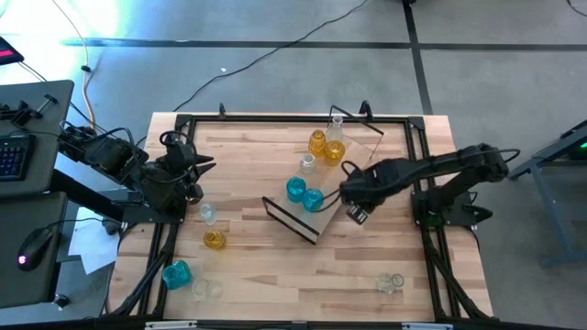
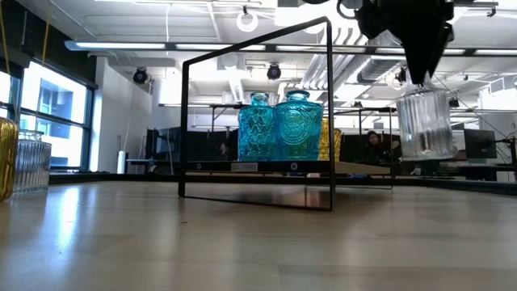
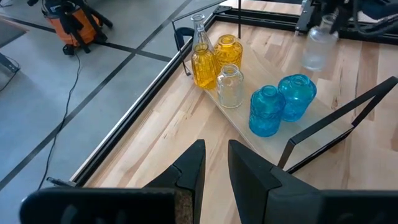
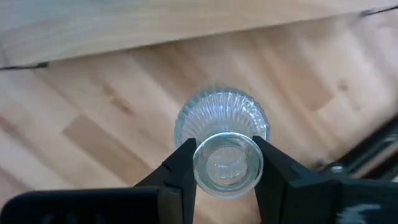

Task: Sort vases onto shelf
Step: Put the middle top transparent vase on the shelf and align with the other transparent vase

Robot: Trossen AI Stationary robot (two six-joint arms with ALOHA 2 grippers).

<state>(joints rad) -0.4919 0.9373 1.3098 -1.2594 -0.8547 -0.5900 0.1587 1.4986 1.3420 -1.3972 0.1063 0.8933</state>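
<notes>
The shelf [image 1: 359,151] lies slantwise on the table's middle. On it stand two teal vases [image 1: 304,194], a clear one [image 1: 307,163], two amber ones [image 1: 326,147] and a slender clear one [image 1: 337,123]. My right gripper [image 1: 356,213] hangs beside the shelf's near right side, shut on a clear ribbed vase [image 2: 424,121]. My left gripper [image 3: 214,162] waits at the table's left, raised, its fingers a narrow gap apart with nothing between them. Loose vases stand on the table at the near left: clear [image 1: 208,213], amber [image 1: 215,240], teal [image 1: 176,273]. My right gripper pinches the clear ribbed vase by its neck, just under the mouth's rim [image 4: 227,163], between its two fingers [image 4: 180,171]. The fingers come from above, pointing down. The vase hangs upright below them, its base [image 2: 424,153] lifted clear of the table.
More clear vases stand near the front edge, at the left [image 1: 206,289] and at the right [image 1: 390,282]. Black wire frames [image 2: 258,121] rise at the shelf's ends. Black rails [image 1: 275,117] run round the tabletop. Bare wood lies between the shelf and the near edge.
</notes>
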